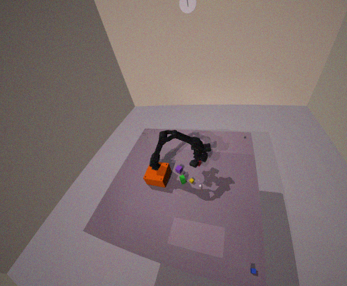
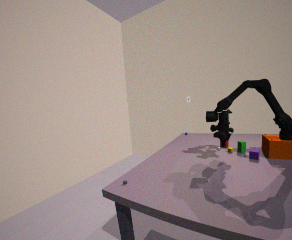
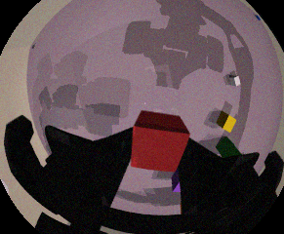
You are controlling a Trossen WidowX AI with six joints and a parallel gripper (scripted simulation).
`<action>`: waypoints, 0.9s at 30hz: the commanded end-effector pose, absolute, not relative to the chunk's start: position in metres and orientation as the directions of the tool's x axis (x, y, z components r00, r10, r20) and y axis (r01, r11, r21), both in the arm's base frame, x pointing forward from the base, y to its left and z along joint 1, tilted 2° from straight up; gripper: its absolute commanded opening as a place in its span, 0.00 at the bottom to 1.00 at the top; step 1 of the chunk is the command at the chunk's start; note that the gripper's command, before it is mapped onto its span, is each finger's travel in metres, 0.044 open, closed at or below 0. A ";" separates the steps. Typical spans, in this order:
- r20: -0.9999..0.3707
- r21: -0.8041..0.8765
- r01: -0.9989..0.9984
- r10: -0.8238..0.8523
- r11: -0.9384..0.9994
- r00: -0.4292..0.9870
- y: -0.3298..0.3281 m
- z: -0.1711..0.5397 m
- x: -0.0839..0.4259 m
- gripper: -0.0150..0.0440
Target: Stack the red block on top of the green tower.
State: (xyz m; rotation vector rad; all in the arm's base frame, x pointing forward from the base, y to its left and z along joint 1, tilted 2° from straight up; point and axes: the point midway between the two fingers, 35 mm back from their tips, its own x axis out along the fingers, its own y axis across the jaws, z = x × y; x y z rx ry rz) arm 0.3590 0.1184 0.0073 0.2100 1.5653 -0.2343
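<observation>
Red block in the gripper's grasp, apart from the green tower

In the exterior view, a small dark cube [image 1: 244, 137] [image 2: 124, 182] [image 3: 33, 46] lies near the table's corner, lower left of centre. A blue cube [image 1: 253, 270] [image 2: 186, 133] sits at the far edge, right of centre, below a pale wall plate [image 2: 188, 99].

Farther right, a tiny white cube [image 1: 200, 186] [image 2: 219, 148] [image 3: 235, 80] shows just left of the gripper [image 1: 197, 163] [image 2: 224, 144] [image 3: 157, 133]. The gripper points down, its fingers closed on the red block [image 1: 200, 162] [image 2: 226, 144] [image 3: 159, 148], which is held above the table [image 1: 121, 209] [image 2: 166, 175].

Next comes a yellow cube [image 1: 191, 180] [image 2: 230, 150] [image 3: 228, 123], then the green tower [image 1: 183, 179] [image 2: 241, 146] [image 3: 227, 147], upright, with nothing on top. A purple block [image 1: 178, 168] [image 2: 254, 154] [image 3: 176, 182] sits to its right, lower in the frame.

At the right edge, the black arm [image 1: 183, 137] [image 2: 252, 83] rises from an orange base [image 1: 164, 181] [image 2: 285, 152], arching back leftward over the green tower in the frame.
</observation>
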 end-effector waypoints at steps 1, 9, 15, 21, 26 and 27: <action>-1.000 -0.013 0.282 -0.013 0.959 0.001 0.119 0.029 0.361 0.25; -1.000 -0.013 0.282 -0.013 0.959 0.001 0.119 0.050 0.361 0.25; -1.000 -0.013 0.282 -0.014 0.959 0.000 0.111 0.051 0.358 0.25; -1.000 -0.016 0.283 -0.017 0.959 0.000 0.076 0.054 0.345 0.25; -1.000 -0.018 0.283 -0.019 0.959 -0.001 0.050 0.056 0.330 0.25; -1.000 -0.019 0.283 -0.019 0.959 -0.001 0.045 0.057 0.327 0.25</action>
